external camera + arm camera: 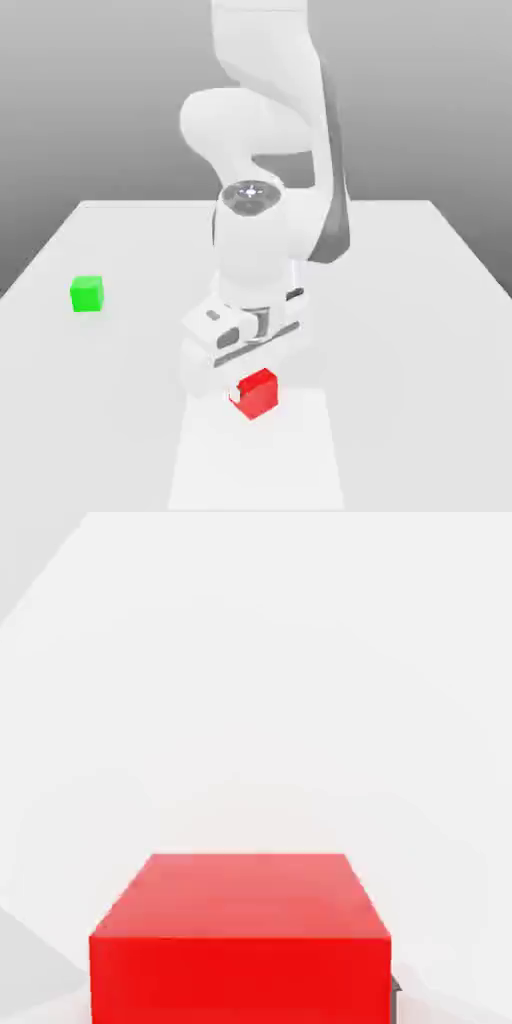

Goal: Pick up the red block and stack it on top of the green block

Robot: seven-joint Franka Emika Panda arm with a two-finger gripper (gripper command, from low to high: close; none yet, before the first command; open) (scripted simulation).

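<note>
The white arm [270, 190] is seen bent low over the white table [420, 300], wrist pointed down. The gripper [243, 385] is set directly on top of the red block [258, 392]; the hand body covers the block's upper part on the exterior view's left, so only the block's front and right faces are seen below it. The jaws are closed onto the red block, one finger partly seen at the block's left edge as a pale sliver. Whether the block is lifted off the table cannot be told; it is seen at or very near the surface.

All places are given from the red block. The green block [87, 293] is placed well apart from it, toward the exterior view's left and farther back on the table, standing alone and upright, touched by nothing. A slightly brighter strip of table [255, 460] is seen under and in front of the red block, running to the near edge. The arm's base column rises behind the red block.

In the hand view the red block [240, 942] is seen close up, top face and one side face shown, squarely aligned. A small dark bit of finger [395, 990] is seen touching its side edge. Plain white table [260, 692] is seen beyond the block.
</note>
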